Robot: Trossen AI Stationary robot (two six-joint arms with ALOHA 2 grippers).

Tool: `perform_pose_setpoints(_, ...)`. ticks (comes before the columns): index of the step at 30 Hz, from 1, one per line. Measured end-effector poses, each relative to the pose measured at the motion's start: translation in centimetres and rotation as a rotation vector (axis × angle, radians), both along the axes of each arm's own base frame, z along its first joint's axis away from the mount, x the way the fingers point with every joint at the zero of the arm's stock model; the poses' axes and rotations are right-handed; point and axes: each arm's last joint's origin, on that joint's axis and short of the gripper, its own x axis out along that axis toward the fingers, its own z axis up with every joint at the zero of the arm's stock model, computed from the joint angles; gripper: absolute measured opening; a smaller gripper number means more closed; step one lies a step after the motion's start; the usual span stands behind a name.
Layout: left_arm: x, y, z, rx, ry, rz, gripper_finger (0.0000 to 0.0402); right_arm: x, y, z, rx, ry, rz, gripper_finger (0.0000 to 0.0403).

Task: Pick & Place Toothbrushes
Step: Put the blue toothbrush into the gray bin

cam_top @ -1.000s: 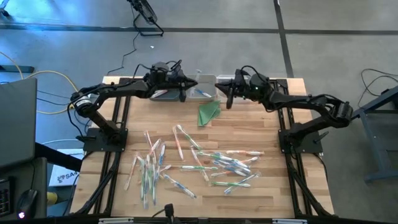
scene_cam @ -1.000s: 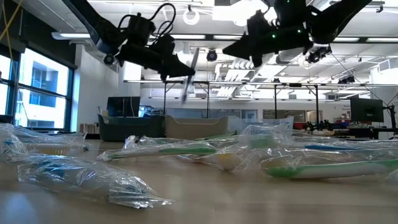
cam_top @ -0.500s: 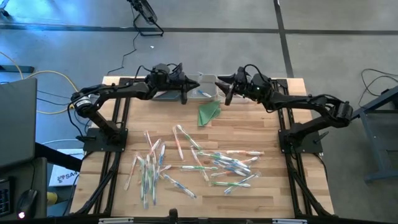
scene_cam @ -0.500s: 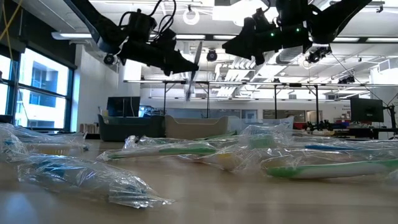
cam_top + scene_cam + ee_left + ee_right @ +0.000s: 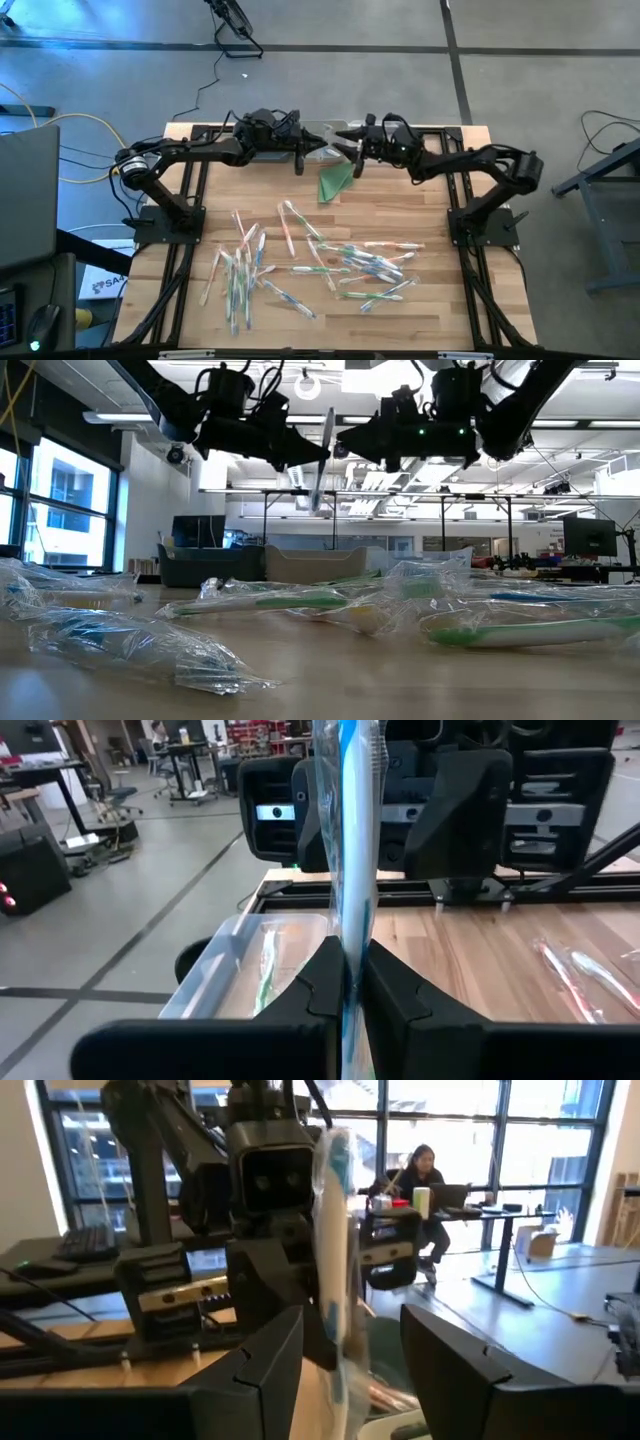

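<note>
Your left gripper (image 5: pixel 352 982) sits at the top centre of the high view, its fingers pinched tight on a wrapped toothbrush (image 5: pixel 352 840) with a blue stripe, which stands upright out of them. In the left wrist view the brush's upper end is cut off by the frame's top edge, and its lower end vanishes behind the dark fingers.

Your right gripper (image 5: pixel 352 1355) faces it from the right of the frame's top centre, fingers parted with a clear gap. In the right wrist view the brush rises between those two fingers without either visibly pressing it; you cannot tell from here whether a pad grazes the wrapper. In the low view both grippers meet in the upper middle as dark shapes against the ceiling lights, and the brush hangs as a pale sliver between them; contact there is too murky to judge.

A clear bin (image 5: pixel 232 952) lies below the left gripper at the table's far edge, its near corner hidden by the fingers; something thin and green lies inside, hard to identify.

The loose toothbrushes (image 5: pixel 300 265) are scattered across the lower half of the wooden table (image 5: pixel 420 210) in the high view, overlapping so their count is unclear. A green folded triangle (image 5: pixel 337 182) lies just below the grippers.
</note>
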Motion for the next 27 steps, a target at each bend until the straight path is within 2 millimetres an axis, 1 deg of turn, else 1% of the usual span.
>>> perform_pose_setpoints(3,0.0,0.0,0.0,0.0,0.0,0.001,0.0011,0.4,-0.1,-0.7,0.012,-0.006,0.028,0.0162)
perform_pose_setpoints(5,0.0,0.0,0.0,0.0,0.0,0.002,0.0011,0.6,-0.2,-0.8,0.01,-0.004,0.051,0.0162)
perform_pose_setpoints(15,0.0,0.0,0.0,-0.001,0.0,0.002,0.0011,1.5,-0.6,0.7,0.016,-0.025,0.052,0.0162)
perform_pose_setpoints(19,0.0,0.0,0.0,0.0,0.0,0.002,0.0011,1.6,-0.6,0.7,0.008,-0.006,0.052,0.0162)
perform_pose_setpoints(27,0.1,-0.1,0.4,0.019,-0.035,-0.006,0.0011,2.0,0.2,0.8,-0.017,-0.005,0.091,0.0162)
